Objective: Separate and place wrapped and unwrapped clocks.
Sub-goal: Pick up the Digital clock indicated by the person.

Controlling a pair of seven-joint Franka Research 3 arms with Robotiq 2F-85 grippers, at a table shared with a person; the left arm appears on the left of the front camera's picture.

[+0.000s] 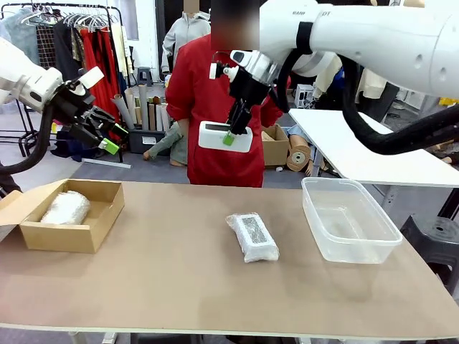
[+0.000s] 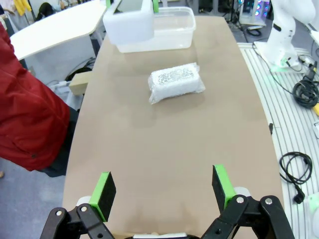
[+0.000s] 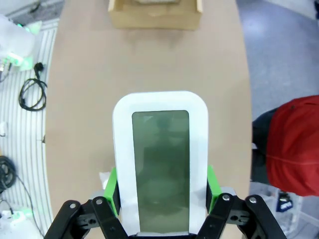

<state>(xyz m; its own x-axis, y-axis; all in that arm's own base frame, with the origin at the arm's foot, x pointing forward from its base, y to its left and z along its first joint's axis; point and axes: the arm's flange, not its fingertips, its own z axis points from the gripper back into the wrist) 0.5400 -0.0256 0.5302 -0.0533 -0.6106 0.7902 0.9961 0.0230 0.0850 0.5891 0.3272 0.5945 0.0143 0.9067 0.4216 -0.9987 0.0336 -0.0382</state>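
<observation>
My right gripper [image 1: 229, 136] is shut on the bare white clock [image 1: 224, 136], holding it high above the table's far middle; in the right wrist view the clock [image 3: 160, 162] with its grey-green screen fills the space between the green pads [image 3: 211, 185]. One bubble-wrapped clock [image 1: 252, 236] lies on the table's middle, also seen ahead of my left gripper [image 2: 164, 191] as a wrapped lump [image 2: 175, 81]. Another wrapped clock [image 1: 65, 208] rests inside the cardboard box [image 1: 97, 229]. My left gripper [image 1: 107, 136] hangs open and empty above the table's left end.
A clear plastic tub [image 1: 350, 244] stands empty on the right of the table. A person in red [image 1: 215, 107] stands at the far side behind the held clock. A white table [image 1: 373, 154] lies beyond the right edge.
</observation>
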